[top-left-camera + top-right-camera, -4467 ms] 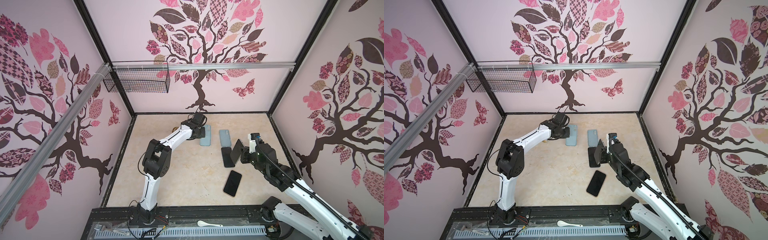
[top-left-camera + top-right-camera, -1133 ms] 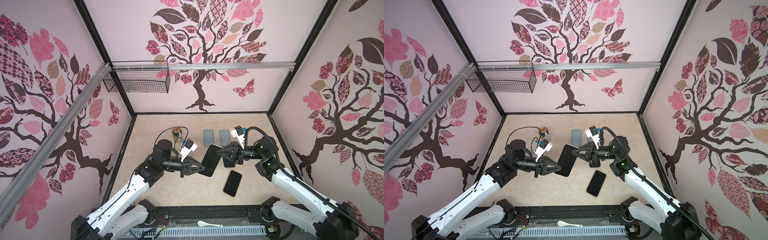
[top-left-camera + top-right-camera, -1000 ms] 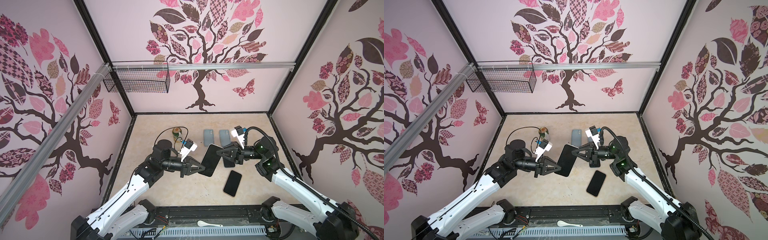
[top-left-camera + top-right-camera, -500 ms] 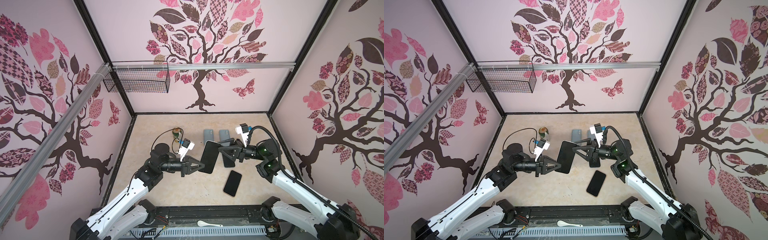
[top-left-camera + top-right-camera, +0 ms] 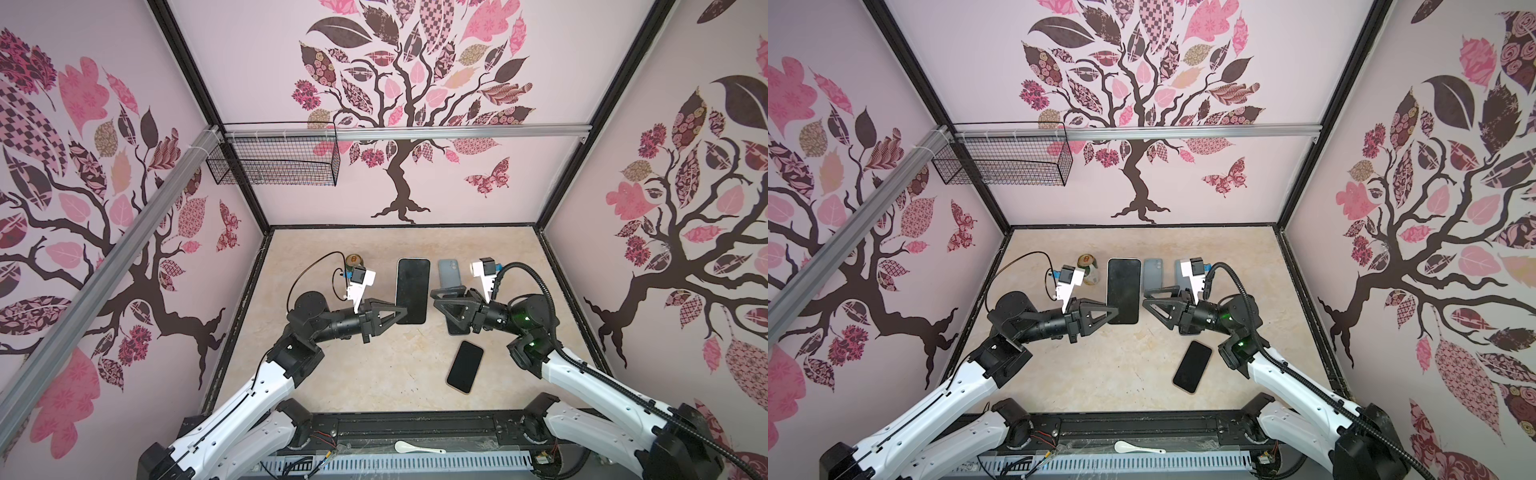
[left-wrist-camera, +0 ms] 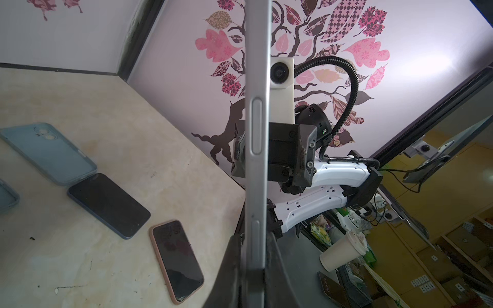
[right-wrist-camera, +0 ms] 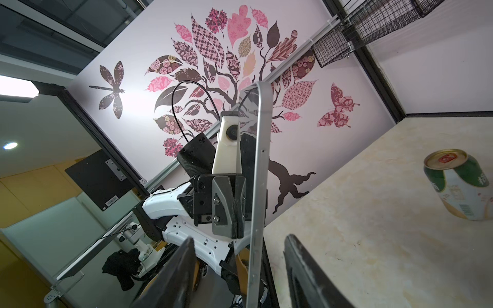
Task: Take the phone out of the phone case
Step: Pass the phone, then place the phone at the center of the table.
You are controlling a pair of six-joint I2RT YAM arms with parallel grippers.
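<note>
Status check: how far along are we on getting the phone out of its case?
Done: two blue-grey cases lie on the table, a dark phone beside them. In hand: left gripper clamps a bare silver-edged phone aloft; right gripper open, holding nothing. Left: set it down; pink-rimmed phone may be cased.

You have bare desk [image 5: 374, 374] across the lower middle of a top view. A dark phone [image 5: 464, 366] lies lower right; a can [image 5: 353, 259], a blue case [image 5: 448, 272] and the raised phone [image 5: 412, 291] crowd the centre.
</note>
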